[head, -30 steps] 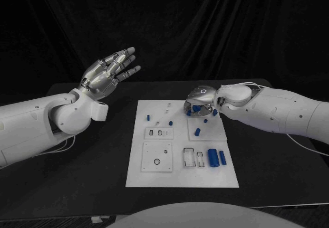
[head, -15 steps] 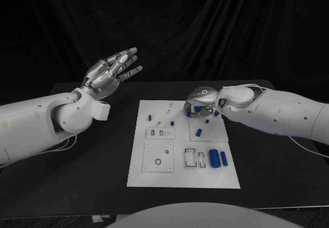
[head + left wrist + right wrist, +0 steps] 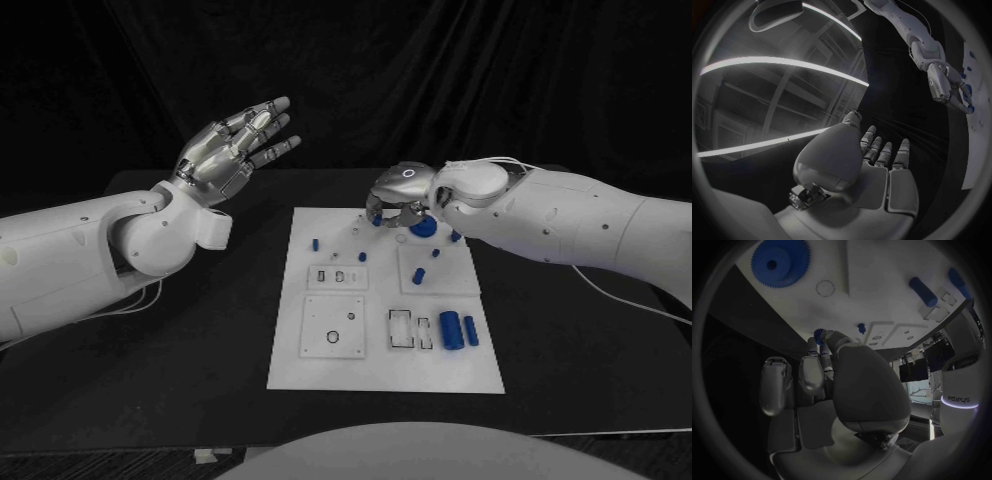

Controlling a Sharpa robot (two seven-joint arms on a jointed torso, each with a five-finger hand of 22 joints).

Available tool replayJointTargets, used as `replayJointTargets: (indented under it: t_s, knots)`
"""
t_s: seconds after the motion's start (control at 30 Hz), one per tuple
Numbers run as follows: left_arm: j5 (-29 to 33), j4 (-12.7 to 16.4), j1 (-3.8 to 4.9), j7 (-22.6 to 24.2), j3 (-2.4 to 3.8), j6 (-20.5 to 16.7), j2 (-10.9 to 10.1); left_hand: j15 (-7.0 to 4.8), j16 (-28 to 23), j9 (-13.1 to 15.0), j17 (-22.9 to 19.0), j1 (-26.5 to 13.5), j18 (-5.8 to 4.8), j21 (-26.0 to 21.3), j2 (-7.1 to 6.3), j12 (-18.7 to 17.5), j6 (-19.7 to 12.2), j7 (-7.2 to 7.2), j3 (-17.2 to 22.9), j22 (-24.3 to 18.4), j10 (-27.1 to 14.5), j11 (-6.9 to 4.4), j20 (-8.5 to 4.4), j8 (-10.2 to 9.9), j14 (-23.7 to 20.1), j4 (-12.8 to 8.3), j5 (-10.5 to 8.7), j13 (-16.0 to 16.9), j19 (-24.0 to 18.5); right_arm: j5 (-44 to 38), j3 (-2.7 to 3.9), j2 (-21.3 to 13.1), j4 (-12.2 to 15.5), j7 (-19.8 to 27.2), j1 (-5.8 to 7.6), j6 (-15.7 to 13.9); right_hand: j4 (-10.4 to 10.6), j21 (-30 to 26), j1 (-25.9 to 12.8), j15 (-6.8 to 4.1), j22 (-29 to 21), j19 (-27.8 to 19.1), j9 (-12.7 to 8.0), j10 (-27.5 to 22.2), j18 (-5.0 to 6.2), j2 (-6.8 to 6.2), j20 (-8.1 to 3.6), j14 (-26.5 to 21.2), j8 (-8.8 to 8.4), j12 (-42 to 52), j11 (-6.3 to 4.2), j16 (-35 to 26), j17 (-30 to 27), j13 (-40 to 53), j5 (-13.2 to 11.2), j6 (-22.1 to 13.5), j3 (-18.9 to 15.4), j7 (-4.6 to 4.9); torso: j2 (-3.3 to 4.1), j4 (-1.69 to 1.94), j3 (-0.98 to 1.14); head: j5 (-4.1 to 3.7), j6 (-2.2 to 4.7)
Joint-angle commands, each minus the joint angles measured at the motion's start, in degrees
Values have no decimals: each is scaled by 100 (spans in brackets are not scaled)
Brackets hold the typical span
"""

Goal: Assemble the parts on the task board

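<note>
The white task board lies in the middle of the black table. My right hand hovers over the board's far edge, fingers curled down. In the right wrist view its fingertips pinch a small blue toothed part. A large blue gear lies flat on the board just right of that hand. Small blue pegs stand on the board, and two blue cylinders lie near its right edge. My left hand is raised high to the left of the board, fingers spread, holding nothing.
Square inset plates and a rectangular slot sit in the board's near half. Bare black table lies on both sides of the board. My right forearm hangs over the table's right side.
My right hand has shifted left and toward the board's far edge, uncovering the large blue gear it was hovering over. The left hand stays raised in the same place.
</note>
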Motion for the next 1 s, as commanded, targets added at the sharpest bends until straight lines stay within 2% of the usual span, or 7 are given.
replayJointTargets:
  t_s: [0.03, 0.33, 0.53, 1.0]
  knots:
    - [11, -1, -8, 33, 7, 51, 11, -8, -3, 7, 5, 42, 59, 1, -4, 36, 46, 3, 26, -2, -7, 30, 39, 40, 5, -3, 35, 5, 4, 201, 3, 137, -187, -257, 18, 83, -29, -7, 27, -7, 137, -8, 3, -1, 5, 50, -2, -24, 5, 38, 31, -32, 2, 13, -28, 2, -2, 26, 3, 11, 3, -20, -3]
    - [11, -6, -8, 25, 7, 1, 14, -18, -3, -2, 4, 65, 59, -4, -37, 23, -5, -21, 45, -5, -33, 14, 33, 22, 4, -30, 31, -1, -2, 255, 3, 518, -645, -351, 17, 10, -69, 5, 33, 17, 166, -6, 7, 16, -1, 58, 19, -36, -48, 63, 53, -34, 7, 37, -63, -72, 20, 55, 14, 12, 10, -25, 42]
    - [11, -8, -8, 20, 7, -15, 9, -24, -3, -6, 4, 68, 59, -6, -44, 17, -27, -31, 51, -7, -43, 9, 29, 14, 4, -34, 31, -3, -4, 261, 4, 685, -873, -384, 12, 5, -75, 5, 29, 21, 169, -8, 6, 9, -2, 58, 24, -42, -61, 62, 57, -39, 0, 40, -72, -87, 25, 60, 8, 6, 4, -19, 50]
    - [11, -16, -8, -5, 7, 14, 25, -35, -3, 2, 4, 67, 58, -7, -44, 21, 21, -7, 62, -7, -49, 28, 26, 36, 4, -34, 38, -3, -5, 262, 4, 829, -1044, -417, -38, 183, -102, -2, 8, 42, 177, -29, 14, -37, -1, 71, 48, -93, -111, 50, 70, -74, -57, 54, -170, -133, 45, 66, 5, 6, 5, -29, 42]
